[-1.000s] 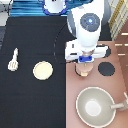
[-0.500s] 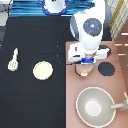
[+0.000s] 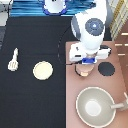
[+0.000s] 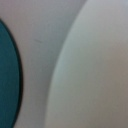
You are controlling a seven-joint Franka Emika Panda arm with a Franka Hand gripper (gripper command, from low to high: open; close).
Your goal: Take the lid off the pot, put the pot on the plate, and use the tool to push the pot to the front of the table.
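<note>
Table (image 3: 30, 45): black, takes ext. view's left. Plate (image 3: 43, 70) lies bare on it; tool (image 3: 13, 59) further left. My gripper (image 3: 85, 67) sits low over the pot (image 3: 85, 73) on the stove; lid hidden.

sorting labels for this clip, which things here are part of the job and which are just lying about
Job: pot under the gripper on the stove, plate, tool, table.
Lying about: grey pan, burner, stove.
</note>
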